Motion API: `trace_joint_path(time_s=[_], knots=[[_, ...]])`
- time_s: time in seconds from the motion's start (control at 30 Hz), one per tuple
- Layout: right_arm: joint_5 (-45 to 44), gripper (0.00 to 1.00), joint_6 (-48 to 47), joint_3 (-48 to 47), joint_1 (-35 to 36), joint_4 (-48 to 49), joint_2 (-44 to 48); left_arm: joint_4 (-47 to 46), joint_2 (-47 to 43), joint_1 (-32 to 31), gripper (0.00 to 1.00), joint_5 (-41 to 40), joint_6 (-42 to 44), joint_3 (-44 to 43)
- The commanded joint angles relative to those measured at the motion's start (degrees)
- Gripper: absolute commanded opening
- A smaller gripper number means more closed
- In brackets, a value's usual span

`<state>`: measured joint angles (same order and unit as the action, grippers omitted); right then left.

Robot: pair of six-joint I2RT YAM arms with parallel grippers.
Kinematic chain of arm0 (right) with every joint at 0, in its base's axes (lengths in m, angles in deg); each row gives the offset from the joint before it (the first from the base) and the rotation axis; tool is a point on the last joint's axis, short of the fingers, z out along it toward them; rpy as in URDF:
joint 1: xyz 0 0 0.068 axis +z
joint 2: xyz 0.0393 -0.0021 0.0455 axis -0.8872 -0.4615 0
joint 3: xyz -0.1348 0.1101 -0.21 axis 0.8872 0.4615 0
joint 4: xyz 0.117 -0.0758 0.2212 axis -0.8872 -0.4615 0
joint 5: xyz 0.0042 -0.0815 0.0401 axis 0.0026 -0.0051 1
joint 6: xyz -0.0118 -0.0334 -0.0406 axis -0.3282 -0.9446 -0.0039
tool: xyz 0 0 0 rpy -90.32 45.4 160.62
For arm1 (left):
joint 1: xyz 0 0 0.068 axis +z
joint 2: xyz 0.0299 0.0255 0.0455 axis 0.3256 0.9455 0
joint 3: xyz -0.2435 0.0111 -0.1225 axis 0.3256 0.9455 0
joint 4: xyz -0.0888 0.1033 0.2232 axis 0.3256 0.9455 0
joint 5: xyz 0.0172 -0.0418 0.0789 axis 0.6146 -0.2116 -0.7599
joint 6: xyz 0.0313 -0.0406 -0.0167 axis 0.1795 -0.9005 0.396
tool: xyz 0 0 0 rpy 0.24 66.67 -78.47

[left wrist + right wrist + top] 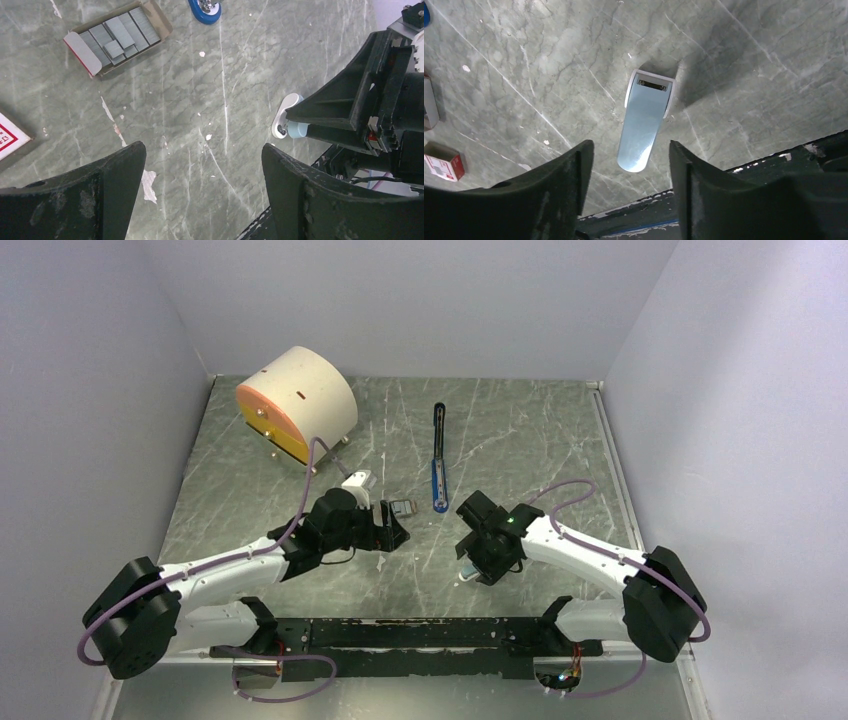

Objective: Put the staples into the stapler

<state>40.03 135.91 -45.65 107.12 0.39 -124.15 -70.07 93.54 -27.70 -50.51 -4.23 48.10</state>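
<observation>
Grey table: staples lie ahead of left hand, seemingly well apart.

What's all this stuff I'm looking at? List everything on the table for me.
stapler: one, blue and black, lying at the back, centre.
staples: several strips, dark grey, in an open cardboard tray by the stapler's blue end.
small box: one, red and white, beside that tray.
oblong piece: one, light blue and white, near the front edge.
drum-shaped object: one, cream with an orange face, back left.
table: one, grey-green marbled.
left gripper: one, black, open, over bare table near the tray.
right gripper: one, black, open, astride the oblong piece, not touching it.
</observation>
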Motion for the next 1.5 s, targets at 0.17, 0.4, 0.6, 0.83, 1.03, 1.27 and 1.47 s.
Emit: trace_joint_path(time_s=[0.17,0.4,0.6,0.83,1.03,1.27,1.47], knots=[[0.7,0.44,3.4,0.8,0.6,1.6,-0.4,-0.5,-1.2,0.4,0.89,-1.4,0.9,2.5],[0.1,0.34,0.0,0.0,0.7,3.7,-1.5,-2.0,0.3,0.3,0.91,2.0,0.4,1.7],[0.9,0.36,-4.3,-1.3,0.6,4.2,-3.8,-4.4,3.1,0.4,0.97,4.0,-1.2,0.8],[-1.8,0.12,-9.3,-3.5,0.1,5.2,-1.8,-9.0,6.1,0.3,0.94,8.6,-3.7,-0.1],[1.1,0.11,-19.1,-6.6,-4.5,10.8,-2.6,-15.3,11.2,0.0,0.86,13.3,-7.1,-1.5],[13.7,0.11,-24.8,-4.5,-13.9,21.2,-1.7,-25.8,19.2,-1.1,0.72,14.5,-13.2,-2.3],[26.4,0.12,-25.5,-2.0,-17.5,29.2,-1.0,-39.0,26.9,-3.0,0.63,12.9,-20.1,-3.4]])
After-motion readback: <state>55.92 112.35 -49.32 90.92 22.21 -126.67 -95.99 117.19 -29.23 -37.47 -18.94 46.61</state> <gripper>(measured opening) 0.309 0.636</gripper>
